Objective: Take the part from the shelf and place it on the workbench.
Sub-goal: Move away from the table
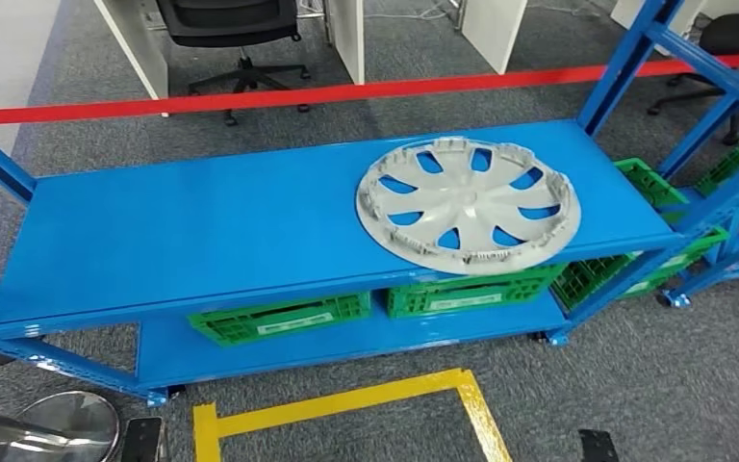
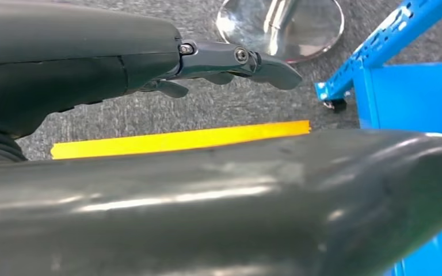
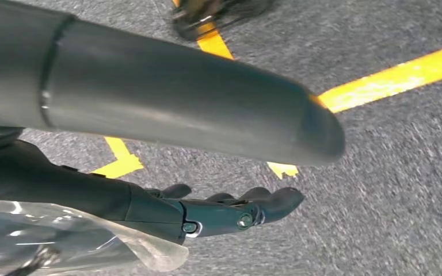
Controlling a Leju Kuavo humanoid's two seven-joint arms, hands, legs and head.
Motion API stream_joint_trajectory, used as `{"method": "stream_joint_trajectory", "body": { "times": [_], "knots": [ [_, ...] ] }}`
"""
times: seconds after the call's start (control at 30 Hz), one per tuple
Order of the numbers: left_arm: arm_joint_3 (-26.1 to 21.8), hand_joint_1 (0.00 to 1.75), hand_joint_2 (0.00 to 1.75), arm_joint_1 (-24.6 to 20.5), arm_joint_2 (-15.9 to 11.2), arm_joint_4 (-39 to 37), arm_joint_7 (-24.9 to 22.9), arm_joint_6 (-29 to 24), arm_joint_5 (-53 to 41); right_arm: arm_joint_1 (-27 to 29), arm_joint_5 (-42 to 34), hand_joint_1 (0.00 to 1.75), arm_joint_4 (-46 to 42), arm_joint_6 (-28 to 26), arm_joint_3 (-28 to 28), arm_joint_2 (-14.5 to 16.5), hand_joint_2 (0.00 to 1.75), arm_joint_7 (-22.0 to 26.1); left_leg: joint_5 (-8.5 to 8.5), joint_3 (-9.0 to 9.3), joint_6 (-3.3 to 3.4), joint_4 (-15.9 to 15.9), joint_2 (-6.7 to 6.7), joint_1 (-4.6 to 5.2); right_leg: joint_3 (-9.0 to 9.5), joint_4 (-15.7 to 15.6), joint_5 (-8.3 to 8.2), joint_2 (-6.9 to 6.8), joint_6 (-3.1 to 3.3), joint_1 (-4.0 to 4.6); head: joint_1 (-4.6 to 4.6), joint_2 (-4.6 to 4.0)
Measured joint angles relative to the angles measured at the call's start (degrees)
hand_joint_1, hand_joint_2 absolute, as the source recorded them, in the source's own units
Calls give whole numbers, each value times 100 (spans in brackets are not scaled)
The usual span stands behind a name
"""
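Observation:
A grey wheel cover [image 1: 469, 204] with curved spokes lies flat on the right part of the blue shelf [image 1: 192, 226], its near rim reaching the shelf's front edge. My left hand [image 2: 167, 80] hangs over the grey carpet beside the shelf's lower corner, fingers stretched out and apart from the thumb, holding nothing. My right hand [image 3: 207, 178] hangs over carpet crossed by yellow floor tape, thumb and fingers extended with an empty gap between them.
Green crates [image 1: 279, 318] sit on the lower shelf level, more at the right [image 1: 654, 188]. A red barrier tape [image 1: 346, 93] runs behind the shelf. A chrome stand base [image 1: 63, 423] stands at my lower left. Yellow floor lines [image 1: 346, 399] mark the carpet in front.

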State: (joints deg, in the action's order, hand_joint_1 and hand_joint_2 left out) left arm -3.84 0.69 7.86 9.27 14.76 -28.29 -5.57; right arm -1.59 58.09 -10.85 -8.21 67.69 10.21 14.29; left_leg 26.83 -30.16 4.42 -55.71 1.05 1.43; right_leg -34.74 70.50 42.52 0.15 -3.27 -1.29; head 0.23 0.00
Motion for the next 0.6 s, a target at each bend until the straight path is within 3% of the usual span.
{"method": "stream_joint_trajectory", "body": {
  "times": [0.03,0.07,0.1,0.17,0.2,0.23,0.33,0.43,0.47,0.5,0.53,0.6],
  "knots": [
    [-17,0,0,2,7,0,-55,-52,29,4,-5,0,-7,-1,10,-14,0,-21,80,107,-22,-2,8,-9,-102,-176,12,-2,-25,-3,4,0],
    [-45,0,0,-1,12,0,-124,-102,68,6,-4,0,-12,-1,19,-24,0,-49,163,194,-48,-7,10,-15,-172,-437,-238,-6,-41,-10,7,0],
    [-88,0,0,-6,16,-2,-209,-144,109,14,-2,0,-15,1,23,-32,0,-82,255,272,-79,-31,12,-9,-228,-716,-738,-16,-43,-16,12,0],
    [-164,0,0,-15,21,-4,-375,-186,173,20,10,0,-17,6,30,-40,0,-166,412,335,-138,-99,20,9,-277,-1055,-1552,-31,59,-12,14,0],
    [-192,0,0,-22,19,-5,-434,-179,182,17,21,0,-18,6,35,-40,0,-205,466,355,-164,-131,22,15,-277,-1092,-1734,-33,129,-3,16,0],
    [-204,0,0,-33,16,-5,-463,-148,176,6,38,0,-18,4,39,-40,0,-229,492,356,-182,-144,24,12,-256,-1080,-1708,-30,196,6,14,0],
    [-217,0,0,-86,15,-4,-500,-68,128,-30,86,0,-22,0,46,-49,0,-219,567,263,-265,-421,2,-16,-152,-1110,-1683,-30,281,-26,9,0],
    [-236,0,0,-119,32,-4,-567,-28,171,-59,103,0,-34,3,45,-79,0,-196,984,-284,-409,-1431,-29,-104,-42,-1133,-1616,-40,324,-37,0,0],
    [-253,0,0,-119,35,-4,-576,-12,194,-61,107,0,-36,3,45,-81,0,-198,1105,-458,-437,-1690,-31,-133,-15,-1132,-1599,-42,326,-36,2,0],
    [-272,0,0,-119,40,-4,-581,4,220,-62,109,0,-36,2,44,-81,0,-207,1117,-556,-451,-1774,-32,-153,10,-1131,-1585,-40,323,-36,0,0],
    [-292,0,0,-121,44,-4,-585,15,240,-62,110,0,-36,2,45,-81,0,-219,1004,-564,-453,-1665,-32,-165,34,-1130,-1575,-37,319,-36,-1,0],
    [-327,0,0,-132,49,-4,-589,27,282,-64,112,0,-36,4,45,-81,0,-251,532,-352,-416,-979,-36,-169,71,-1135,-1562,-32,306,-37,-1,0]
  ]
}}
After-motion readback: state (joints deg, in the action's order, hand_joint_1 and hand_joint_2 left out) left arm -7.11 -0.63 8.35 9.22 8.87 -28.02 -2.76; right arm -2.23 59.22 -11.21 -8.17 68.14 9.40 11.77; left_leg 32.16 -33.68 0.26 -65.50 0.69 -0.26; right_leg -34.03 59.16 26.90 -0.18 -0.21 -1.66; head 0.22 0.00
